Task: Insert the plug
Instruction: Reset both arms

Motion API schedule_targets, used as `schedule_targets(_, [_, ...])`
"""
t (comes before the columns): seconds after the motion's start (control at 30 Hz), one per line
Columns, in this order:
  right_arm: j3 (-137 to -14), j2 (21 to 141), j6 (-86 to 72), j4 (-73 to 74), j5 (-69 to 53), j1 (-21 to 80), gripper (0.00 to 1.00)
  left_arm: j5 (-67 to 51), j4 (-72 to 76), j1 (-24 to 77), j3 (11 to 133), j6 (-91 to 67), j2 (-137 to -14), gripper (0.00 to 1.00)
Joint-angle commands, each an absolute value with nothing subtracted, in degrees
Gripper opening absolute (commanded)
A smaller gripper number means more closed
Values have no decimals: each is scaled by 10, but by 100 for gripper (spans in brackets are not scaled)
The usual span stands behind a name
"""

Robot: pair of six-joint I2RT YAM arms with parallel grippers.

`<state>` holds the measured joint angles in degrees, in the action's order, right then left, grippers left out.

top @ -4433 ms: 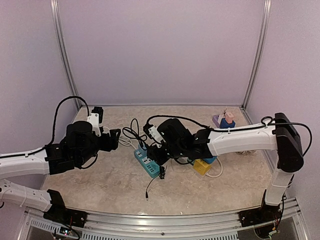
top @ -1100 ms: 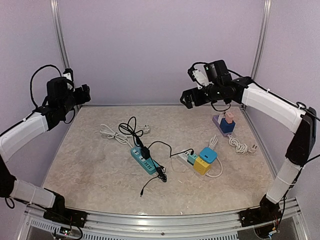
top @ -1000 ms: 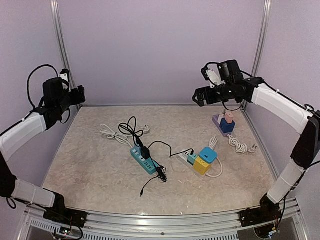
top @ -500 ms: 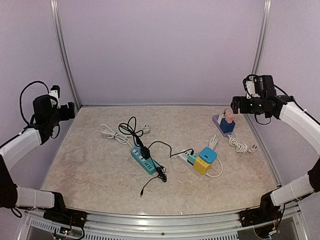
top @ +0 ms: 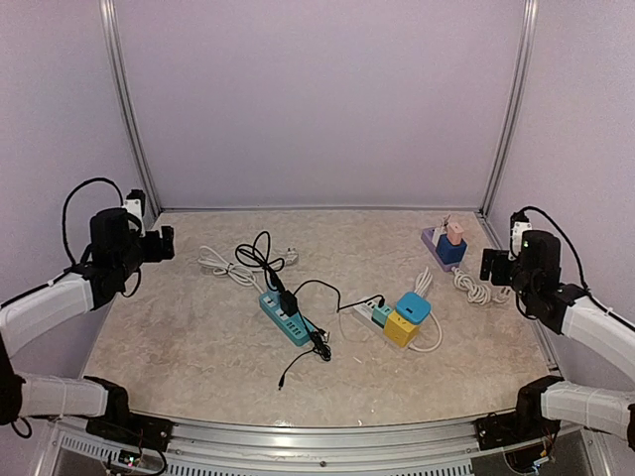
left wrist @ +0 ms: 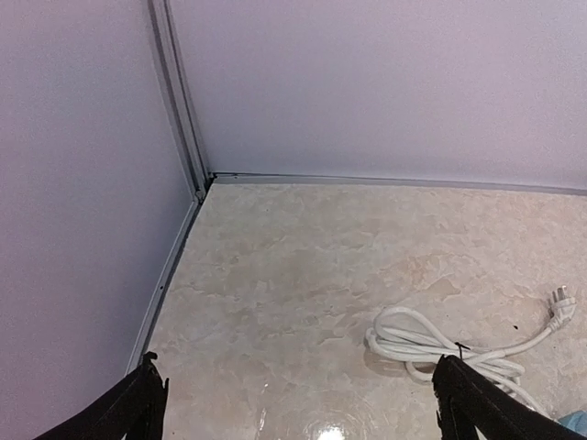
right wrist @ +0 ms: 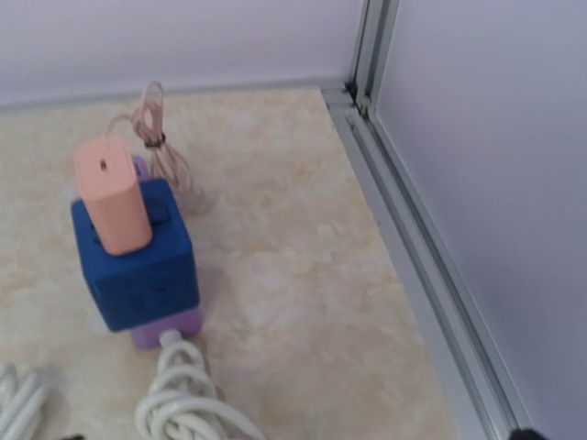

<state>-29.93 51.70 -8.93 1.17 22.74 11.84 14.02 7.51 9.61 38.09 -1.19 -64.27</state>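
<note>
Your left pincer [top: 162, 244] hangs over the left edge of the surface [top: 198, 357], spread wide with nothing between its fingers. Its wrist view takes in bare marble and the white coiled cord [left wrist: 431, 344]. Your right pincer [top: 493, 266] is at the right edge, likewise wide open and holding nothing. It looks down on the blue cube adapter [right wrist: 138, 261], which has a pink plug [right wrist: 112, 206] standing in its top. The black plug [top: 286, 299] stands on the far end of the teal power strip [top: 290, 322] near the middle of the surface, well apart from both pincers. Its black cord [top: 260, 256] loops away behind it. To the right of the strip sit a cyan cube [top: 413, 306] and a yellow cube [top: 401, 330], touching each other.
</note>
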Motion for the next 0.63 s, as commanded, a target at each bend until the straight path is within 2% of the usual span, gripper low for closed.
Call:
schedule_targets(0.0, [-259, 487, -106, -88, 228, 115, 100, 194, 149, 72, 303, -60, -561, 99])
schedule_targets(0.13, [-199, 441, -102, -134, 229, 115, 100, 239, 246, 77, 221, -3, -532, 99])
schedule_targets(0.4, [-90, 350, -122, -200, 235, 115, 100, 201, 354, 82, 145, 40, -548, 99])
schedule_targets(0.6, [-114, 388, -178, -191, 307, 116, 99, 170, 366, 58, 146, 30, -571, 99])
